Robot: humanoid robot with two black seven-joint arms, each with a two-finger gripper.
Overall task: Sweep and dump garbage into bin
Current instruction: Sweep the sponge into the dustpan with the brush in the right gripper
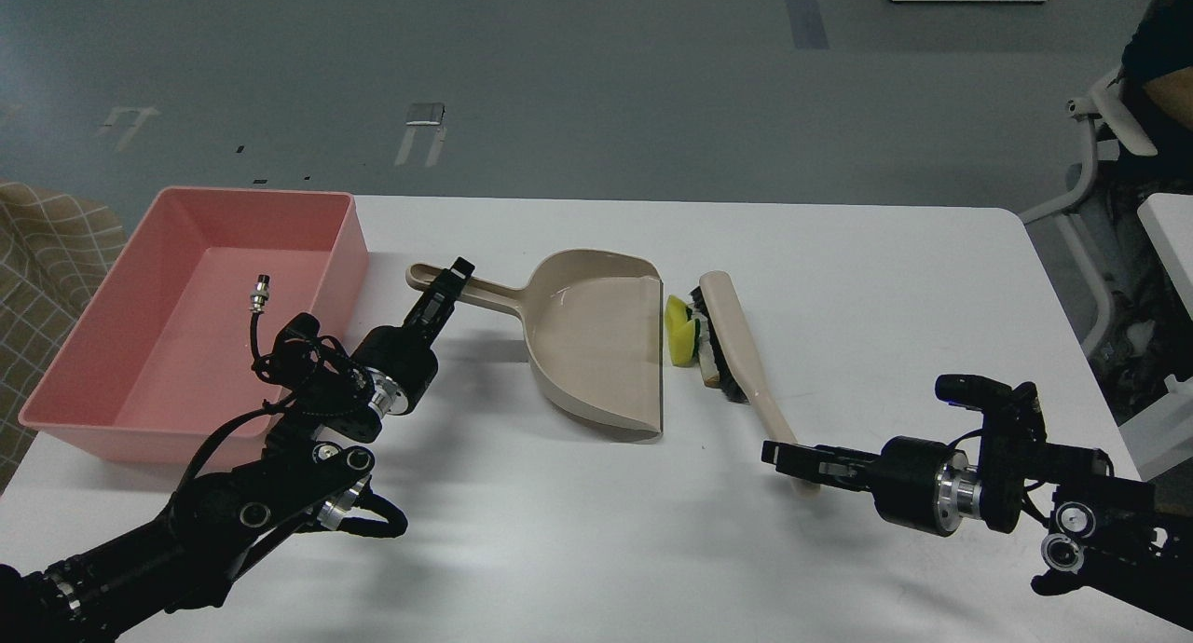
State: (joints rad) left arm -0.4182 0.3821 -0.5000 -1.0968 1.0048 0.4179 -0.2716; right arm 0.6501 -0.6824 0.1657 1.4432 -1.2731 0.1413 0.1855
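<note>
A white worktop [578, 531] seen from above. At far left sits the bin [84, 410], a salmon-pink tub, empty. Just right of it, the left pincer [445, 294] is at the dustpan [596, 345] handle; whether it grips cannot be told. The beige dustpan lies flat, mouth facing right. Against its lip sits the garbage [680, 331], a yellow spongy chunk edged in dark green; it looks light, soft and easily pushed. Touching it on the right is a brush [732, 345], stiff-handled, best held at the handle's near end. There the right pincer [792, 461] appears closed around that handle.
</note>
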